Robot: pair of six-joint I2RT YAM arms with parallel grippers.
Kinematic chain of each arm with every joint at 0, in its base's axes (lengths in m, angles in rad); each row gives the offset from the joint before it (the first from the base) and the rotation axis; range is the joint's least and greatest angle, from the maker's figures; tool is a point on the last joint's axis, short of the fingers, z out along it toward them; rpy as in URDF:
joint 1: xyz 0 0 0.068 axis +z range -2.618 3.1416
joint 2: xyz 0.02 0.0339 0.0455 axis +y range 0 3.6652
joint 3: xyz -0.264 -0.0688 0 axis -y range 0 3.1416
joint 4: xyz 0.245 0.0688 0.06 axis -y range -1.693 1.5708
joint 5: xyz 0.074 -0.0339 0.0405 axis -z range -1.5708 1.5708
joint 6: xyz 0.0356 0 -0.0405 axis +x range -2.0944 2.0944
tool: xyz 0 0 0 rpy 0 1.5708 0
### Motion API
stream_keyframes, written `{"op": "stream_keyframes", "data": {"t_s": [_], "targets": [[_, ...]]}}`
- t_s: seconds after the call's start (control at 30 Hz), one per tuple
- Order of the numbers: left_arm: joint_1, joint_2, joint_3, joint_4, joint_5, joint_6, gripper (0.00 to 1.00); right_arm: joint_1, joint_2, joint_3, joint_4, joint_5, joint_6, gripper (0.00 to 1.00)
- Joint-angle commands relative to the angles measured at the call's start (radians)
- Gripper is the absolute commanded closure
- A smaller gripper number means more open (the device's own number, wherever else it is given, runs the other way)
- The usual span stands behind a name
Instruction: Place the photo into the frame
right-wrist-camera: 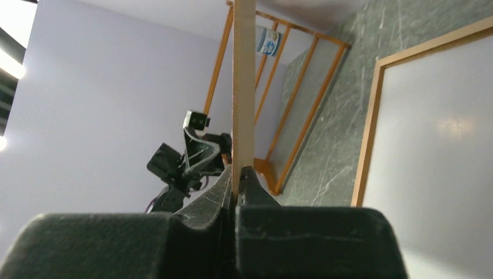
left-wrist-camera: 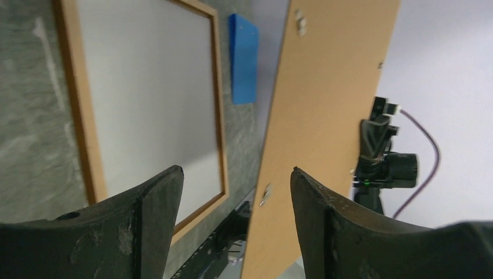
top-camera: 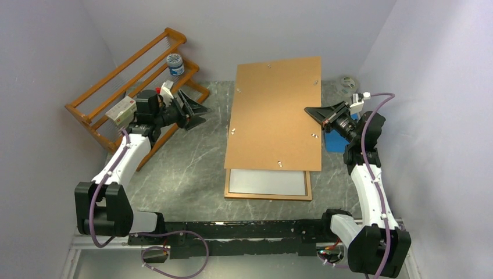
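Note:
The frame (top-camera: 267,197) lies flat on the table, its light-brown rim (left-wrist-camera: 218,116) around a plain white surface (top-camera: 267,182). That surface may be the photo lying back up; no printed side shows. A plain brown backing board (top-camera: 276,116) hangs tilted over the frame's far part. My right gripper (top-camera: 312,112) is shut on the board's right edge; in the right wrist view its jaws (right-wrist-camera: 238,170) pinch the thin board edge (right-wrist-camera: 244,87). My left gripper (top-camera: 200,113) stands open left of the board, touching nothing. The board (left-wrist-camera: 325,116) shows beyond its open jaws (left-wrist-camera: 235,171).
An orange wooden rack (top-camera: 134,87) stands at the back left, with a small jar (top-camera: 175,64) and a box (top-camera: 121,109) on it. A blue sheet (top-camera: 334,143) lies on the table under my right gripper. A round object (top-camera: 347,84) sits at the back right corner.

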Motion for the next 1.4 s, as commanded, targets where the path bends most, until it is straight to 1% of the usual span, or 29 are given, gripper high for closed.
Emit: {"op": "stream_keyframes", "data": {"t_s": [0.0,0.13,0.2,0.33,0.43,0.53,0.6,0.67,0.77,0.83,1.0,1.13,1.27,1.37], "targets": [[0.023,-0.068,-0.011,-0.165,-0.075,0.165,0.27,-0.013,-0.029,0.027,0.031,0.064,-0.016,1.0],[0.035,-0.069,0.039,-0.379,-0.148,0.323,0.26,-0.014,-0.014,-0.011,0.013,0.07,-0.048,1.0],[0.035,-0.056,0.046,-0.432,-0.158,0.369,0.26,-0.014,-0.004,-0.044,-0.006,0.072,-0.076,1.0],[0.035,-0.069,-0.017,-0.339,-0.135,0.338,0.27,-0.014,0.012,-0.142,0.025,0.059,-0.108,1.0],[0.035,-0.074,-0.062,-0.296,-0.173,0.315,0.27,-0.014,0.045,-0.192,0.025,0.05,-0.149,1.0],[0.035,-0.056,-0.089,-0.259,-0.169,0.304,0.28,-0.014,0.098,-0.215,0.022,0.024,-0.197,1.0],[0.033,-0.035,-0.106,-0.237,-0.154,0.298,0.29,-0.013,0.126,-0.245,0.093,0.003,-0.203,1.0],[0.032,-0.01,-0.122,-0.218,-0.141,0.282,0.29,-0.012,0.16,-0.26,0.12,-0.001,-0.221,1.0],[0.032,0.043,-0.151,-0.149,-0.08,0.245,0.3,-0.012,0.204,-0.285,0.191,-0.009,-0.233,1.0],[0.026,0.073,-0.163,-0.117,-0.068,0.236,0.31,-0.01,0.235,-0.298,0.246,-0.021,-0.241,1.0],[-0.018,0.124,-0.174,-0.073,-0.088,0.248,0.31,-0.002,0.309,-0.319,0.368,-0.035,-0.254,1.0],[-0.08,0.191,-0.157,-0.044,-0.129,0.241,0.32,0.003,0.361,-0.343,0.544,-0.061,-0.218,1.0],[-0.123,0.269,-0.139,-0.001,-0.161,0.217,0.32,0.008,0.416,-0.347,0.659,-0.075,-0.177,1.0],[-0.142,0.324,-0.13,0.065,-0.161,0.202,0.33,0.009,0.464,-0.354,0.732,-0.088,-0.156,1.0]]}}
